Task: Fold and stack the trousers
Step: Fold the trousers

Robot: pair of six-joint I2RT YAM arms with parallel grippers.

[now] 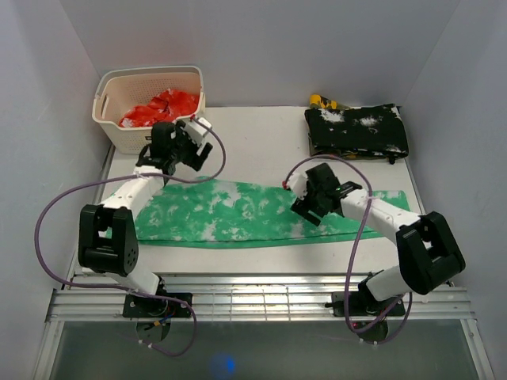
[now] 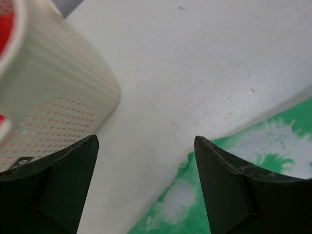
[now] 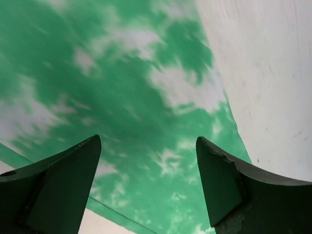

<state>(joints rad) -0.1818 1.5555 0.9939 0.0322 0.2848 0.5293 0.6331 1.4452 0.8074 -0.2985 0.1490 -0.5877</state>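
The green trousers with white blotches (image 1: 238, 212) lie flat as a long strip across the middle of the table. My left gripper (image 1: 188, 136) is open and empty, above the table near the strip's far left end, beside the basket. In the left wrist view the trousers (image 2: 273, 161) show at lower right between and past the fingers. My right gripper (image 1: 305, 196) is open and empty, hovering above the strip's right part. The right wrist view shows the green cloth (image 3: 122, 97) filling the space between the fingers, with its edge toward the bare table at right.
A white basket (image 1: 119, 93) holding red cloth (image 1: 158, 107) stands at the far left; its wall (image 2: 53, 97) is close to my left fingers. A black white-speckled folded garment (image 1: 356, 131) lies at the far right, a yellow item (image 1: 323, 101) behind it.
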